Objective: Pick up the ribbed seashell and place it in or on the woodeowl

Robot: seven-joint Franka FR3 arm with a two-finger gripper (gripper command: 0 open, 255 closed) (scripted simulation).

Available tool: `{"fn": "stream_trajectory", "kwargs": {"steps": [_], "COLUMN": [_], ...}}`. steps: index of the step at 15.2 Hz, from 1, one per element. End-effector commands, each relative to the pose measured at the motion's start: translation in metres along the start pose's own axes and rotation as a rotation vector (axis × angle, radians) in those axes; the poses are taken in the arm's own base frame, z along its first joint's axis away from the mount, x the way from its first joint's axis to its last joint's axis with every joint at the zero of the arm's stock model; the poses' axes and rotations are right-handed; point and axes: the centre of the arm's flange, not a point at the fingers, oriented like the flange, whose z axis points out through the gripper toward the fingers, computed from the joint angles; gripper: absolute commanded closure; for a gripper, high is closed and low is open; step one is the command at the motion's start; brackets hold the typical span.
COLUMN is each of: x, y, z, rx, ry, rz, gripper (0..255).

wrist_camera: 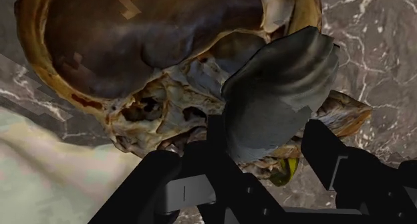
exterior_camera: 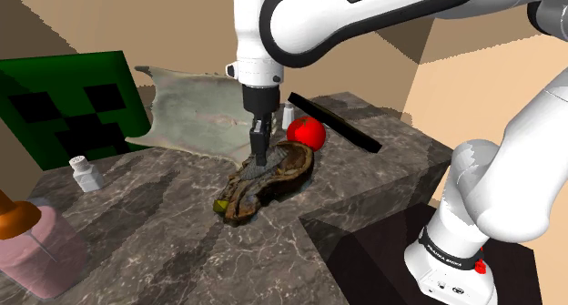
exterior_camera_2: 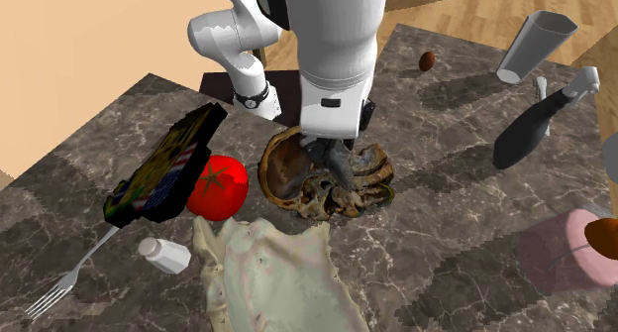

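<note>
My black gripper [wrist_camera: 267,148] is shut on a grey ribbed seashell [wrist_camera: 281,89], which sits between the two fingers. Just beneath it lies the brown, hollow, weathered wooden owl piece [wrist_camera: 133,49] on the dark marble table. In the shoulder view the gripper [exterior_camera: 260,156] points straight down onto the middle of the owl piece [exterior_camera: 282,177], and the grey shell [exterior_camera: 258,170] shows at its tip. The second exterior view has the gripper [exterior_camera_2: 332,154] and the shell [exterior_camera_2: 344,167] over the owl piece [exterior_camera_2: 292,171]. I cannot tell whether the shell touches the wood.
Close to the owl piece are a red tomato [exterior_camera: 306,131], a flat black slab [exterior_camera: 332,121] and a large pale sheet-like object [exterior_camera_2: 267,276]. Further off stand a salt shaker [exterior_camera: 85,174], a green block [exterior_camera: 73,107], a pink jar [exterior_camera: 41,249], a black bottle [exterior_camera_2: 535,122] and a fork [exterior_camera_2: 69,276].
</note>
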Motion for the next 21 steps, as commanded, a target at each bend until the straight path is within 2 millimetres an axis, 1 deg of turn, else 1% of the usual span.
{"fn": "stream_trajectory", "kwargs": {"steps": [1, 7, 8, 13, 16, 17, 21], "x": [0.0, 0.0, 0.0, 0.0, 0.0, 0.0, 0.0], "y": [0.001, 0.001, 0.001, 0.001, 0.001, 0.001, 0.001], "z": [0.004, 0.004, 0.004, 0.004, -0.035, -0.046, -0.046], "rx": [0.0, 0.0, 0.0, 0.0, 0.0, 0.0, 0.0], "ry": [0.001, 0.001, 0.001, 0.001, 0.001, 0.001, 0.001], "rz": [0.0, 0.0, 0.0, 0.0, 0.0, 0.0, 0.0], "gripper": [255, 255, 0, 0, 0, 0, 0]}}
